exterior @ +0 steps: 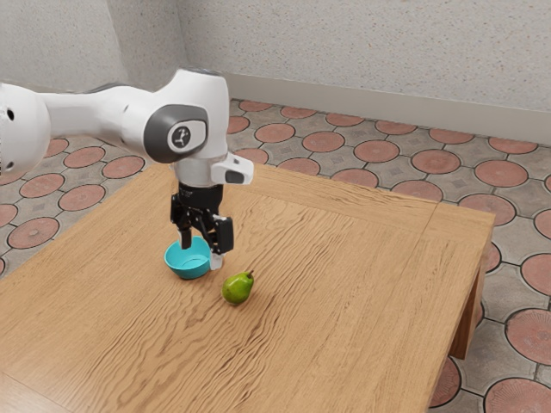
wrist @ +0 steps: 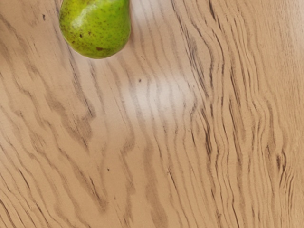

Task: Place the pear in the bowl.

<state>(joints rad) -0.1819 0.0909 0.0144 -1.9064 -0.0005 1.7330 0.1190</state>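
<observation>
My gripper [exterior: 201,249] points downward over the table, its two fingers standing apart with nothing held between them. Behind and just below them in the exterior view is the turquoise bowl [exterior: 187,268], partly covered by the fingers, with no pear seen inside. The green pear [exterior: 237,290] lies on the tabletop, apart from the bowl, a little toward the exterior view's right and nearer that camera. In the wrist view the rounded end of the pear [wrist: 95,27] is visible on the wood, cut off by the picture's edge.
The wooden table [exterior: 344,284] extends well beyond the pear toward the exterior view's right, where its edge drops to a floor of round reddish tiles [exterior: 516,334]. A pale wall [exterior: 370,52] rises behind.
</observation>
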